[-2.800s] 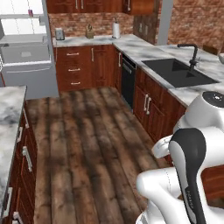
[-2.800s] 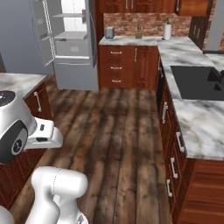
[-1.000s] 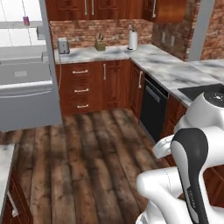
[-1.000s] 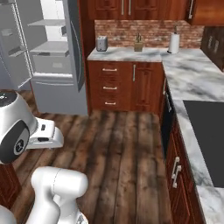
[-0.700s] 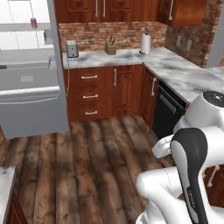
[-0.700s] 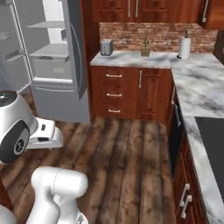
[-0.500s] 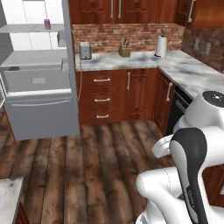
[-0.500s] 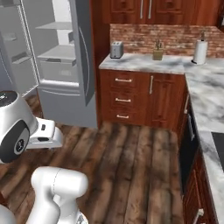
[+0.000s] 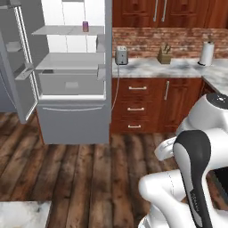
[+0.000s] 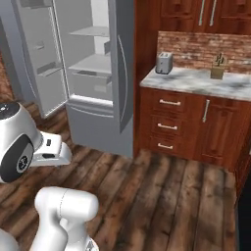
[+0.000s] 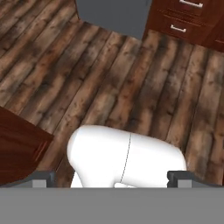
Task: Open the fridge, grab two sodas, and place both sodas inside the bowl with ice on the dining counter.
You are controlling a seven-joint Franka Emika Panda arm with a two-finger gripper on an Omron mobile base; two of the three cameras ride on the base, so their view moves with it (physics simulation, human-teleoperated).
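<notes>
Fridge (image 9: 73, 111) stands w/ its left door (image 9: 15, 67) swung wide open, at the left end of the wall counter (image 9: 164, 69). White interior, 2 grey shelves and a drawer bin under them; bottom freezer drawer shut. 1 purple soda can (image 9: 85, 26) sits upright on the top shelf, near that shelf's right front corner, alone there. From the right base view the can is too hard to pick out; the fridge's right door (image 10: 121, 73) stands edge-on between the camera and the shelves' right part.

Wall counter: marble top over reddish wood cabinets w/ 3 drawers. Toaster (image 9: 121, 55) at the counter's left end, just beside the fridge. Knife block (image 9: 164, 54) mid-counter near the brick backsplash. Paper towel roll (image 9: 206, 53) at the counter's right corner. Marble corner of another top (image 9: 22, 213) shows at the bottom left of the left base view.

Bare wood floor lies between the base and the fridge.

Arm is folded close over the base, well apart from the fridge. Gripper (image 11: 111, 178): in the hand view the 2 fingertips (image 11: 41, 178) sit far apart at the bottom corners, spread wide, nothing between them, pointing down at floor planks.
</notes>
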